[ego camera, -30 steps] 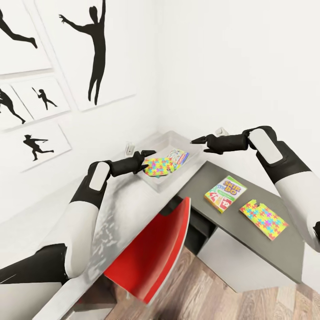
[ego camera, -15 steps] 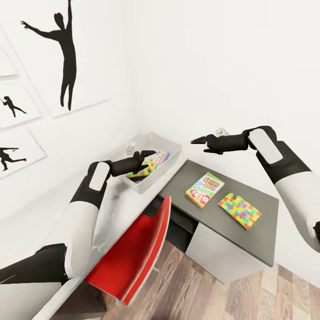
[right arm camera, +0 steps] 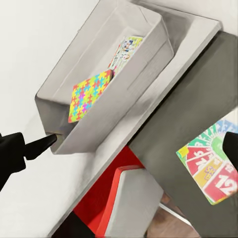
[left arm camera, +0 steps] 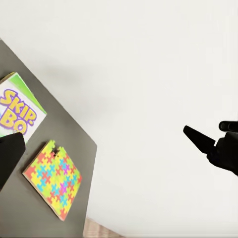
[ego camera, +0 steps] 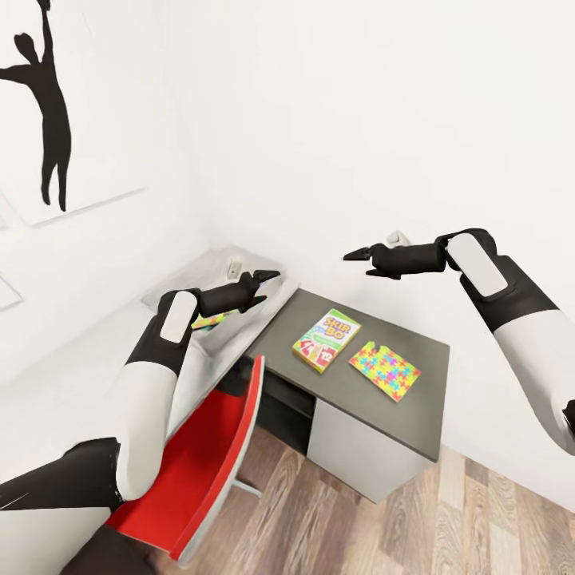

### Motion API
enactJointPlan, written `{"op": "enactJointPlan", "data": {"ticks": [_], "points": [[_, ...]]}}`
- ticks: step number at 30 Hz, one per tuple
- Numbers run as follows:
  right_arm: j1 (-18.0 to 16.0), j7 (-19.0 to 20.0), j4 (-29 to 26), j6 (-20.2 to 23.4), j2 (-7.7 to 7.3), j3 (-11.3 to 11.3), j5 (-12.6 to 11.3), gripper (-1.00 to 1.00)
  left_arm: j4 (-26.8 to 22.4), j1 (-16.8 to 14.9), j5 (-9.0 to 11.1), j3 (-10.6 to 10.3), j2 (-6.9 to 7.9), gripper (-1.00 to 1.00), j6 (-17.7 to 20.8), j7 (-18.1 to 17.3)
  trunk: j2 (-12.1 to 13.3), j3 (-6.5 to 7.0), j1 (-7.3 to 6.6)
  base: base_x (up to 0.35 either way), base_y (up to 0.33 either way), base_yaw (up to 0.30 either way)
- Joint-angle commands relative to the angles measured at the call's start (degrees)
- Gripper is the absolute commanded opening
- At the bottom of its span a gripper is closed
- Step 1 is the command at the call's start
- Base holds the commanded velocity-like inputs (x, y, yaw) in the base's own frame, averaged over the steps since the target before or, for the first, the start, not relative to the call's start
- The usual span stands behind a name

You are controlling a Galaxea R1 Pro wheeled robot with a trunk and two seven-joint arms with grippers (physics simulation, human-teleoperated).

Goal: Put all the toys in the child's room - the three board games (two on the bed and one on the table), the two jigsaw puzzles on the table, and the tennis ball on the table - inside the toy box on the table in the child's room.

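Toy box point(right arm camera: 148, 59) sits just beside left end effector point(ego camera: 259, 287).

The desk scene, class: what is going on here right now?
A two-armed robot is tidying toys into the toy box. One jigsaw puzzle and a board game already lie inside it. A Skip-Bo game and a second puzzle wait on the dark side unit. Both tools hover above the desk with nothing in them: left tool, right tool.
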Motion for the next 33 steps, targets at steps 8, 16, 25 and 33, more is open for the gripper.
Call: {"op": "enactJointPlan", "data": {"ticks": [8,16,25,33], "points": [[0.0,0.6,0.0,0.0,-0.06,0.2,0.6,1.0,0.0,-0.1,-0.4,0.3,-0.08,1.0,0.4,-0.3,-0.1,0.25,0.03,-0.099,0.039,-0.157],[0.3,0.5,0.0,0.0,0.02,0.2,0.7,1.0,0.0,-0.1,-0.4,0.3,-0.08,1.0,0.4,-0.3,-0.1,0.29,0.03,-0.049,0.035,-0.017],[0.3,0.6,0.1,0.0,-0.03,0.1,0.6,1.0,0.0,-0.1,-0.4,0.3,-0.08,1.0,0.4,-0.3,-0.1,0.29,0.03,-0.008,0.009,-0.001],[0.3,0.6,0.3,0.0,-0.06,0.1,0.6,1.0,0.0,-0.1,-0.4,0.3,-0.08,1.0,0.4,-0.3,-0.1,0.29,0.03,-0.05,0.074,-0.001]]}}
